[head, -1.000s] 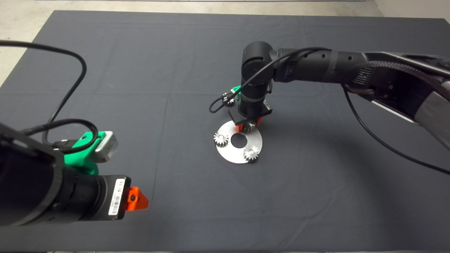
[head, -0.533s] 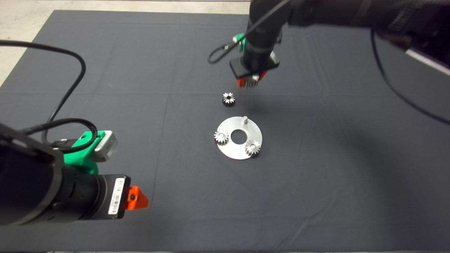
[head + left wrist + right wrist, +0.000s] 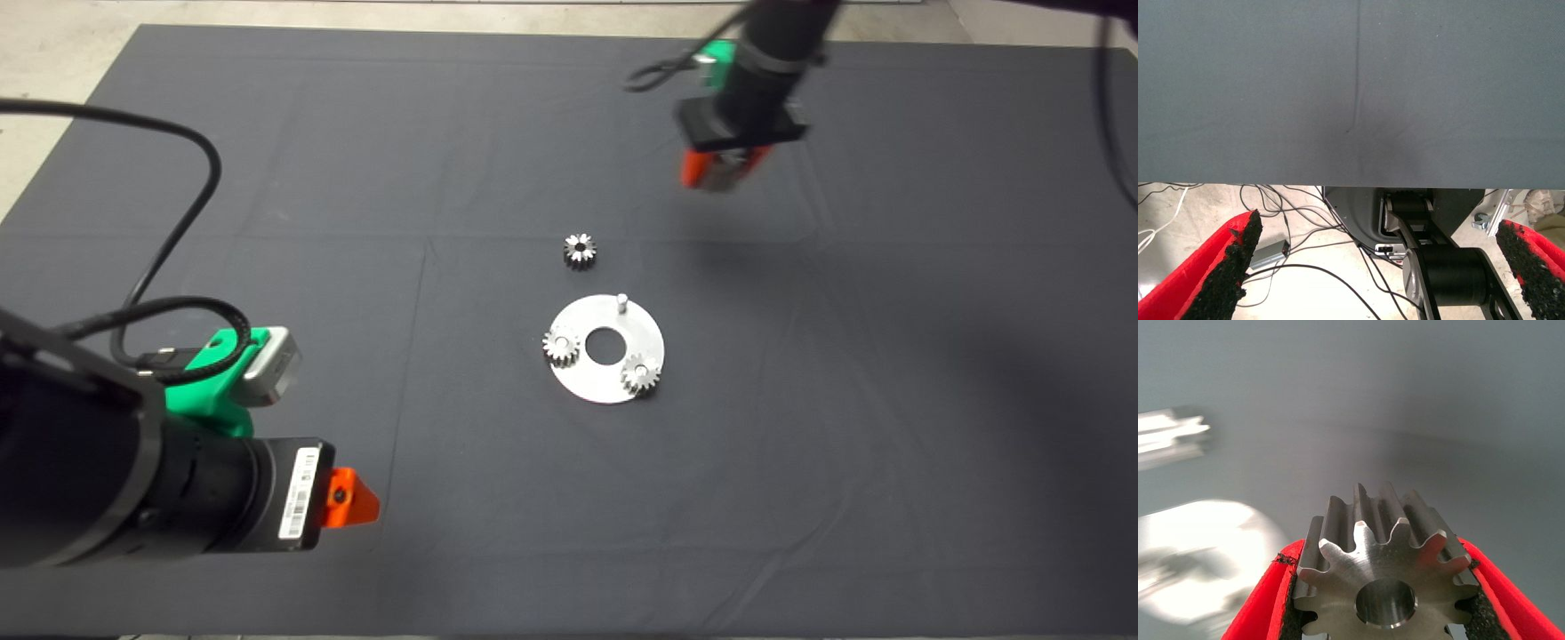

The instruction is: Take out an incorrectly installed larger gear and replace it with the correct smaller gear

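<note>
My right gripper [image 3: 717, 174] is shut on the larger gear [image 3: 1385, 567], a steel gear with coarse teeth and a centre bore, and holds it high above the far right part of the mat. The smaller gear [image 3: 579, 251] is silver and lies on the mat just beyond the round silver plate [image 3: 587, 380]. The plate carries two small silver gears [image 3: 560, 346] [image 3: 639, 373] and a bare peg [image 3: 622, 300] at its far edge. My left gripper [image 3: 351, 500] is open and empty, parked at the near left, far from the plate.
The dark mat [image 3: 356, 178] covers the table, with pale floor beyond its far edge. The left wrist view shows the mat's edge [image 3: 1351, 180], floor cables and the robot's base beyond it.
My right gripper has lifted the larger gear off the plate's far peg and carried it up, away and to the right. The peg now stands bare. The left arm has not moved.
</note>
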Tool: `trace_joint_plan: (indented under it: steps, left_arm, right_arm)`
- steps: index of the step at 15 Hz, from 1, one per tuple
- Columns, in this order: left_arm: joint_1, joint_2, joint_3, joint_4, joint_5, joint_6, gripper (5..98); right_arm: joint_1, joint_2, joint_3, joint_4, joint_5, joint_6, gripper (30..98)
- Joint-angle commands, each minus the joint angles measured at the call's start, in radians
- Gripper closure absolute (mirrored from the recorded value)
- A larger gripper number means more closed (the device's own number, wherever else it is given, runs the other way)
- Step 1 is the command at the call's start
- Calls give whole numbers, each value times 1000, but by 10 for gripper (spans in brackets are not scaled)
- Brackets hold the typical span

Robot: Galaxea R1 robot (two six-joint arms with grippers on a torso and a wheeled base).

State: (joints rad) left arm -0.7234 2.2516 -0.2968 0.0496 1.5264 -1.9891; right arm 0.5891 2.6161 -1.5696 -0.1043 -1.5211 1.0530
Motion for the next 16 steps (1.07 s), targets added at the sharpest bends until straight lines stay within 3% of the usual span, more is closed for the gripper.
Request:
trace_joint_plan:
  steps: [1, 5, 16]
  left_arm:
    - [-13, 6, 1, 21, 64, 0, 144]
    - [-11, 6, 1, 29, 63, 0, 144]
    - [-11, 4, 1, 38, 63, 0, 144]
  right_arm:
    - [-128, -180, 147, -85, -74, -1, 797]
    - [-195, -264, 210, -141, -73, -1, 797]
    - [-202, -221, 255, -153, -73, 5, 782]
